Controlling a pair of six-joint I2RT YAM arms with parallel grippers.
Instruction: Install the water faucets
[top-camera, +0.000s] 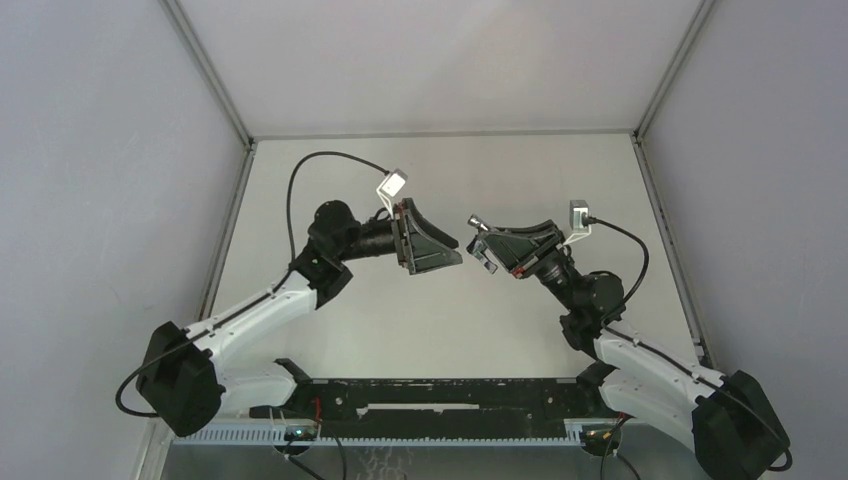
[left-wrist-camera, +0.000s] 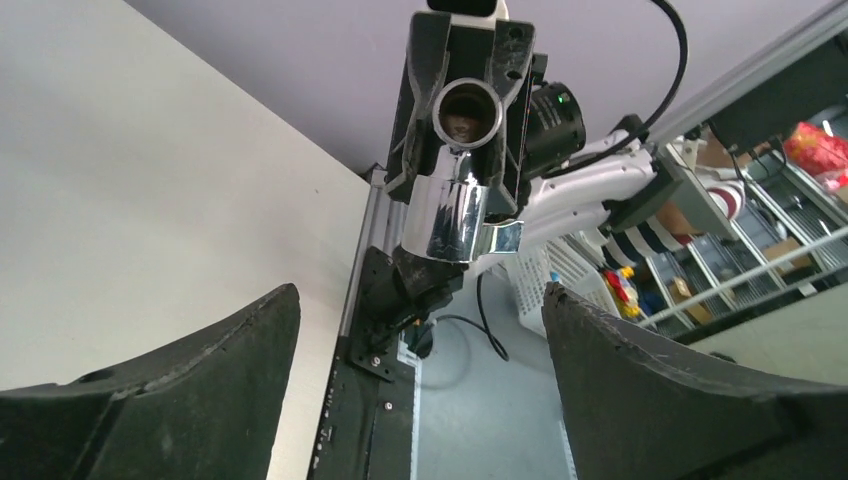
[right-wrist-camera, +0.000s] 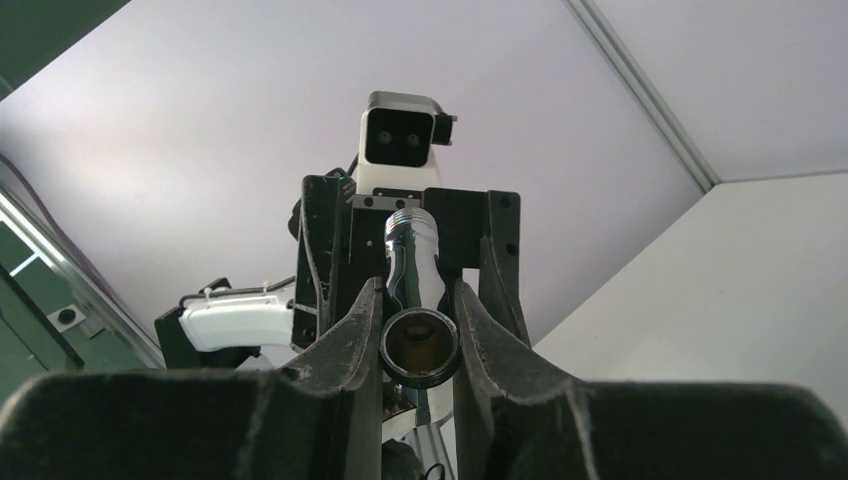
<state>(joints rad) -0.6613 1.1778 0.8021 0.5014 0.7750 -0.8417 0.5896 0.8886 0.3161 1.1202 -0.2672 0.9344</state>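
**Right arm is presenting the chrome tap to an open left end effector**

The right end effector (right-wrist-camera: 420, 300) is clamping the chrome faucet piece (right-wrist-camera: 411, 255) by its round open collar, high above the counter (top-camera: 450, 335). The shiny body is running on past the fingertips towards the other arm. The left end effector (top-camera: 457, 250) is facing it from close by, its 2 fingers (left-wrist-camera: 200, 385) standing wide apart and carrying nothing. In the left wrist view the chrome body is sitting ahead of the gap between those fingers, touching neither. The short dull-grey stub is not showing clearly in any view, so it cannot be told whether it is already joined.

The step in hand is probably an arm-to-arm transfer or a mating of the parts in mid-air. Doing it well calls for the left arm to advance slowly and centred, so that both fingers meet the body together. They should grip a straight stretch, clear of the right arm's pads and the small side spout. The right grip should not release until the left one is firm. Polished round chrome is likely to twist or slide under uneven pressure, and a slip here means a drop to the counter.
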